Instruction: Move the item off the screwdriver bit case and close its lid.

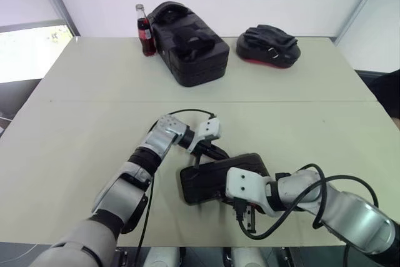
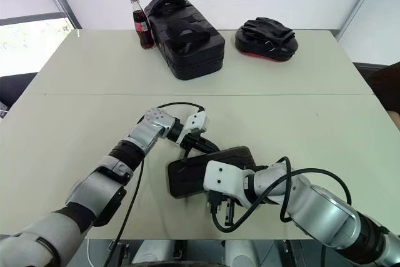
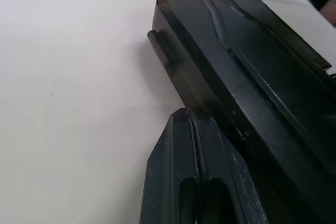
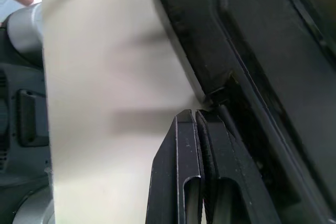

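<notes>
Beige table (image 1: 75, 123), white wall behind. One flat bit case (image 1: 206, 179) lies near the front edge, lid (image 3: 247, 61) down on it. Two hands work it: left hand (image 1: 215, 152) at the case's far edge, fingers (image 3: 184, 171) pressed together, tips against the case's side, nothing between them. Right hand (image 1: 248, 218) at the near edge, fingers (image 4: 194, 171) likewise clenched and empty, tips touching the case's rim. Far side of table: one big black case (image 1: 187, 45), one cola bottle (image 1: 145, 30) just beside it, one black-and-red pad (image 1: 269, 46) apart to the right. Sliver: cannot tell where.
</notes>
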